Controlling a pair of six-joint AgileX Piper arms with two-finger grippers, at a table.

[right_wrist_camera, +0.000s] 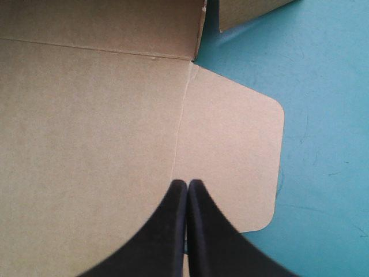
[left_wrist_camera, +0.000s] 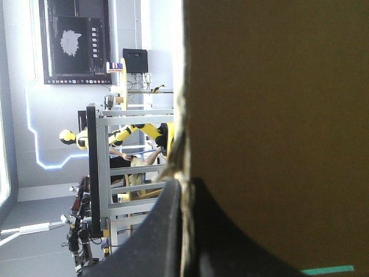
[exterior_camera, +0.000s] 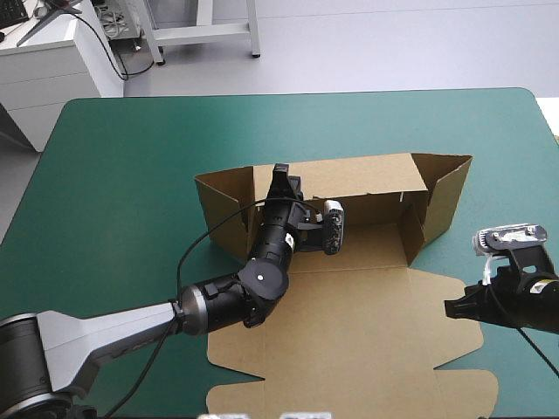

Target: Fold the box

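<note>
The brown cut-board box [exterior_camera: 349,340] lies mid-bench [exterior_camera: 113,175], its lid flat toward the near edge. The right pincer [right_wrist_camera: 187,183], clenched empty, hangs over the lid's right flap. Farther off, the left pincer [left_wrist_camera: 183,186] grasps a raised wall's edge.

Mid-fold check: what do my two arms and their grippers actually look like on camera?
The left arm has a grey link, then rounded black joints, one with a pale round cap. The left gripper and right gripper each have two broad black fingers, tapering to blunt, squared tips.
</note>
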